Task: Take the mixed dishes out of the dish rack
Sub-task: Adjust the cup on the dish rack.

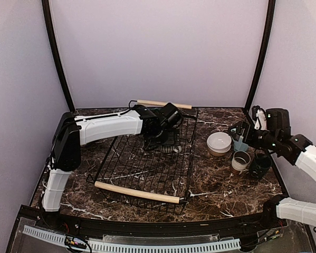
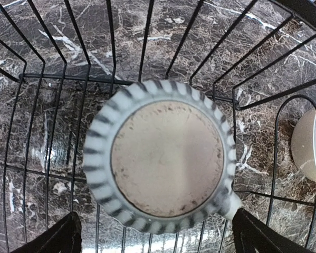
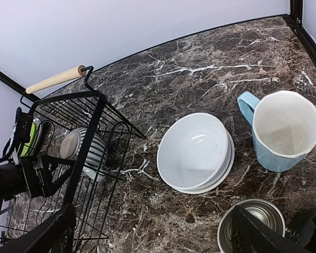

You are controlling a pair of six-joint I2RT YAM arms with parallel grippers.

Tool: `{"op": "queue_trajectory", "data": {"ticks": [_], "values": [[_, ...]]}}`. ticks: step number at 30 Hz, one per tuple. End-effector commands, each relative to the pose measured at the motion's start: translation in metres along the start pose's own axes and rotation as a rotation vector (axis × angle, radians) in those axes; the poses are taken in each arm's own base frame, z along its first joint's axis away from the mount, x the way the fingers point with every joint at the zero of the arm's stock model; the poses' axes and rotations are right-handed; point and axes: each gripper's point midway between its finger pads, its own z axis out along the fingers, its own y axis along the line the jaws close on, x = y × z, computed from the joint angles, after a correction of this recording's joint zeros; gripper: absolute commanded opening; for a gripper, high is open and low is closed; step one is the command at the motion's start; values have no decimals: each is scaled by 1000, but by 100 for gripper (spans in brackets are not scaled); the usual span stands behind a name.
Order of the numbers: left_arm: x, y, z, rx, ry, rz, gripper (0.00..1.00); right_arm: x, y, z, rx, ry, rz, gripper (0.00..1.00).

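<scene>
The dish rack [image 1: 136, 192] is a black wire basket with wooden handles at mid-table. In its far right corner a grey-striped mug [image 2: 165, 161] stands upside down, beige base up. My left gripper [image 2: 160, 240] hovers just above it, open, with a fingertip on either side and nothing held. The mug also shows through the rack wires [image 3: 86, 150]. Right of the rack, stacked white bowls [image 3: 195, 152], a light-blue mug [image 3: 281, 132], a small white-brown cup [image 3: 252, 226] and a dark mug [image 1: 260, 164] stand on the table. My right gripper [image 3: 155, 240] hangs open above them, empty.
The marble table [image 1: 210, 184] is walled at the back and both sides. The rack's right wall [image 3: 97, 124] stands between the striped mug and the bowls. The left arm [image 1: 107, 126] stretches across the rack's back left.
</scene>
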Motion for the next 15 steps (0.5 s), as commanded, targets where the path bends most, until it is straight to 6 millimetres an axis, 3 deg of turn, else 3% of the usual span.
{"op": "queue_trajectory", "data": {"ticks": [1, 9, 15], "values": [[6, -9, -3, -1, 1, -41, 99, 2, -2, 1, 1, -6, 9, 99], [17, -7, 6, -84, 12, -95, 99, 7, -4, 3, -4, 5, 19, 99], [20, -22, 18, -57, 18, -115, 99, 7, -4, 2, -3, 2, 22, 99]]}}
